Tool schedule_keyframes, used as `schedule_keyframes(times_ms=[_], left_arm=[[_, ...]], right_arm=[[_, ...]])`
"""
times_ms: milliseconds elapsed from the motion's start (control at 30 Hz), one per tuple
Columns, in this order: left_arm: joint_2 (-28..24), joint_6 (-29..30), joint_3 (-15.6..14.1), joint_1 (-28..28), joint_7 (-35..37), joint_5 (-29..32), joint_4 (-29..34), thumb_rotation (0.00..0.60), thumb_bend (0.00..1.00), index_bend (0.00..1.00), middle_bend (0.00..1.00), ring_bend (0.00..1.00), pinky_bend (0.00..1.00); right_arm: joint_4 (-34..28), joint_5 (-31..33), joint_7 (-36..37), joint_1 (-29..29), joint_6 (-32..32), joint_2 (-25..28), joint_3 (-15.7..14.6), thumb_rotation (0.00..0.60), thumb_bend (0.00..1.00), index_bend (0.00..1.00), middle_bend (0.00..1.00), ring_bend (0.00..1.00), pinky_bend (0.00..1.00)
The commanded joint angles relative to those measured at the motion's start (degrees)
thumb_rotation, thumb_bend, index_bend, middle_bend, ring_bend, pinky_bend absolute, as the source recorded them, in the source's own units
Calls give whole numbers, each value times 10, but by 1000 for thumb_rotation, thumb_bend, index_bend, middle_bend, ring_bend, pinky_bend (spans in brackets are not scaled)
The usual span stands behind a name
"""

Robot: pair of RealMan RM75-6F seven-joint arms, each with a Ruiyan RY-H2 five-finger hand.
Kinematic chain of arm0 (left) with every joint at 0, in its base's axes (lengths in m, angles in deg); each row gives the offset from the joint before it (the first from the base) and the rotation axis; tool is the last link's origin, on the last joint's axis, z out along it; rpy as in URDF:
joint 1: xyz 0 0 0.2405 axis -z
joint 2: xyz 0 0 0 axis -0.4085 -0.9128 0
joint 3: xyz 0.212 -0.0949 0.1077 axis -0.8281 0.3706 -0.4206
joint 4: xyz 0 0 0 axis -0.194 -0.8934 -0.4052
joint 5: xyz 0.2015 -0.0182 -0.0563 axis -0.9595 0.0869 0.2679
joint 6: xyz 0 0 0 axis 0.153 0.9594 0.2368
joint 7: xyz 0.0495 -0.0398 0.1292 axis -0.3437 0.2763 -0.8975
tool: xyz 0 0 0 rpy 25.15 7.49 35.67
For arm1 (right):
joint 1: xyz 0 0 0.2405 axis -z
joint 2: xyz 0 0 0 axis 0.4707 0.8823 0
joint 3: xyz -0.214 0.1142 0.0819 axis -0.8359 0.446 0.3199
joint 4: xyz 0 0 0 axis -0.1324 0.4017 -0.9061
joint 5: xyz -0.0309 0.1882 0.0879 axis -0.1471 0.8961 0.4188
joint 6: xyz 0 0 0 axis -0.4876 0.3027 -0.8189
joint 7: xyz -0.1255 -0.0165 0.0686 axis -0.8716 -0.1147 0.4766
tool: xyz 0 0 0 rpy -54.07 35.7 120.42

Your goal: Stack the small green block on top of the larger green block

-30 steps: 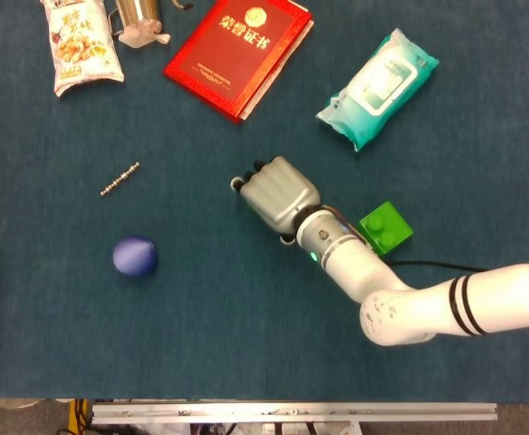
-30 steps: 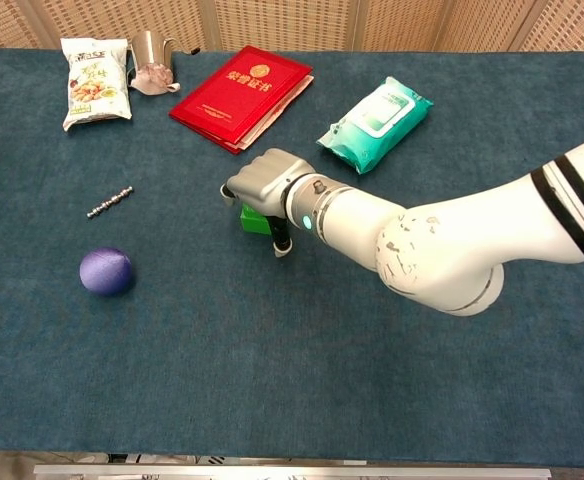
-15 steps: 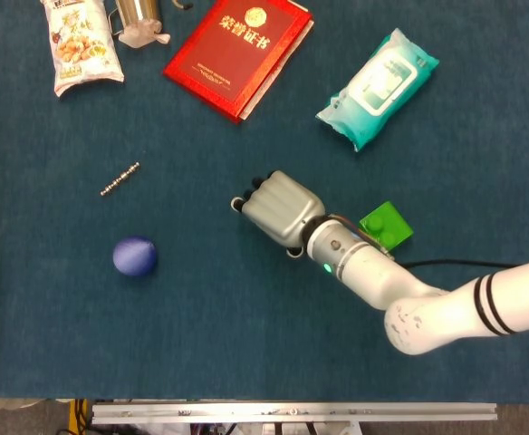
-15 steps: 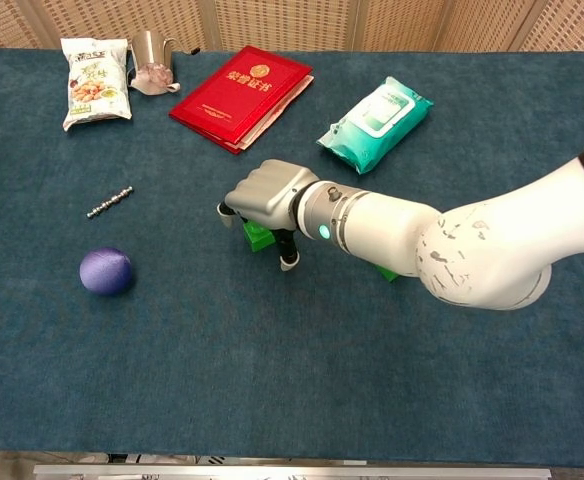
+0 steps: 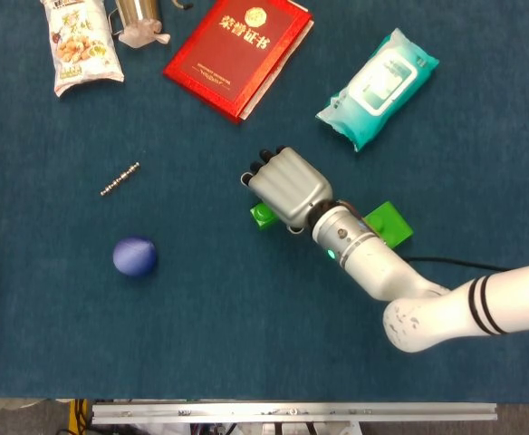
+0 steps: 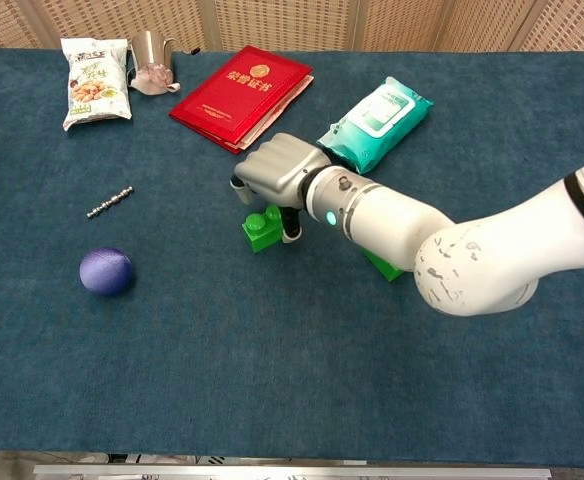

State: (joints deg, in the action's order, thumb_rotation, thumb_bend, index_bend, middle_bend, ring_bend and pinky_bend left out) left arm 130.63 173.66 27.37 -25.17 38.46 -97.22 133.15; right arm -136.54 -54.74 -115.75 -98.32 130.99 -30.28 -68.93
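The small green block lies on the blue tablecloth, peeking out from under my right hand. That hand hovers just over it with its fingers curled in. The thumb hangs beside the block's right side, and I see no firm grip on the block. The larger green block sits to the right, partly hidden behind my right forearm. My left hand shows in neither view.
A red booklet, a teal wipes pack, a snack bag and a metal cup line the far side. A blue ball and a small metal chain lie to the left.
My right hand has shifted back and to the right, uncovering the small green block in the head view. The block has stayed almost where it was.
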Motion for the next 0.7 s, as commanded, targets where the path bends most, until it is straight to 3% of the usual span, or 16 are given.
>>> schedule_keyframes(times_ms=[33, 133, 500, 700], left_arm=[[0, 0, 0, -1, 1, 1, -1, 600, 219, 50, 124, 112, 115], [0, 0, 0, -2, 3, 2, -2, 600, 218, 50, 124, 112, 115], [0, 2, 1, -5, 12, 3, -9, 600, 218, 50, 124, 112, 115], [1, 1, 0, -5, 14, 3, -12, 600, 218, 50, 124, 112, 115]], right_arm=[[10, 4, -6, -3, -1, -9, -1, 600, 49, 378, 357, 224, 347], [21, 6, -12, -5, 2, -20, 0, 600, 56, 397, 368, 226, 347], [40, 16, -27, -7, 6, -36, 4, 600, 227, 518, 424, 268, 348], [26, 5, -14, 2, 5, -18, 8, 600, 237, 552, 443, 280, 349]])
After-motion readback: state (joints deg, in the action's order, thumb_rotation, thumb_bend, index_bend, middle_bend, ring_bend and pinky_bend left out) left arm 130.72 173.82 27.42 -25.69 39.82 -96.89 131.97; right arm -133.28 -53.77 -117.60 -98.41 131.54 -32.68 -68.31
